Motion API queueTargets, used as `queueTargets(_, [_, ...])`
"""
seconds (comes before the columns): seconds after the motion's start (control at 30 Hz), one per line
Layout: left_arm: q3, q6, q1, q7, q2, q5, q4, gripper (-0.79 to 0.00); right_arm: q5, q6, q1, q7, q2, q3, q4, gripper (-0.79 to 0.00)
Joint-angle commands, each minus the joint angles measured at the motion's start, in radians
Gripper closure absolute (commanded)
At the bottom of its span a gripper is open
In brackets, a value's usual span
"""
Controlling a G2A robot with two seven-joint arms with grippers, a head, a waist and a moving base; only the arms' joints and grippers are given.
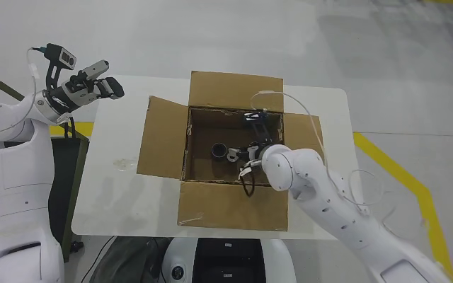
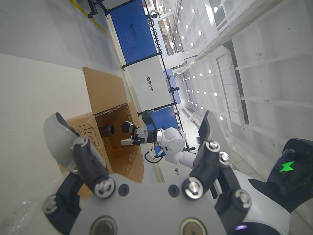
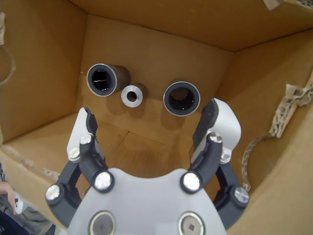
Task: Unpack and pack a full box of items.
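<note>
I'm on the unpacking step: my right gripper (image 3: 149,108) hangs inside the open box (image 1: 164,138) at the middle of the top view, spread wide and empty, facing three metal parts on its floor: a dark tube (image 3: 105,80), a small silver bushing (image 3: 132,96) just beside it, and a black-rimmed sleeve (image 3: 182,97) nearest the gripper. Next, I reckon, I must straddle that sleeve without nudging the bushing, then close. My left gripper (image 1: 112,88) sits spread and empty at the upper left, well apart from the box.

White arms (image 1: 333,205); claw (image 3: 149,107) black-linked, pads (image 3: 206,121) seemingly ribbed
</note>
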Motion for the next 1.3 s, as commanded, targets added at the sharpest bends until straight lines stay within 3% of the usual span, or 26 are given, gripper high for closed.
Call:
queueTargets(0.0, [0.0, 0.0, 0.0, 0.0, 0.0, 0.0, 0.0, -0.785, -0.007, 0.012, 0.001, 0.002, -0.004, -0.002, 0.014, -0.785])
queueTargets(0.1, [0.0, 0.0, 0.0, 0.0, 0.0, 0.0, 0.0, -0.785, -0.016, 0.029, 0.001, 0.006, -0.009, -0.001, 0.028, -0.785])
queueTargets(0.17, [0.0, 0.0, 0.0, 0.0, 0.0, 0.0, 0.0, -0.785, -0.013, 0.034, 0.0, 0.004, -0.012, 0.004, 0.036, -0.591])
queueTargets(0.23, [0.0, 0.0, 0.0, 0.0, 0.0, 0.0, 0.0, -0.785, -0.018, 0.021, 0.002, 0.012, -0.015, 0.002, 0.051, -0.465])
queueTargets(0.27, [0.0, 0.0, 0.0, 0.0, 0.0, 0.0, 0.0, -0.785, -0.023, 0.016, 0.006, 0.018, -0.016, -0.002, 0.058, -0.437])
queueTargets(0.43, [0.0, 0.0, 0.0, 0.0, 0.0, 0.0, 0.0, -0.785, -0.042, 0.042, 0.022, 0.029, -0.029, -0.011, 0.094, -0.594])
queueTargets(0.7, [0.0, 0.0, 0.0, 0.0, 0.0, 0.0, 0.0, -0.785, -0.049, 0.078, 0.03, 0.023, -0.049, -0.014, 0.139, -0.545])
queueTargets(1.27, [0.0, 0.0, 0.0, 0.0, 0.0, 0.0, 0.0, -0.785, -0.032, 0.068, 0.041, 0.026, -0.082, -0.004, 0.239, -0.606])
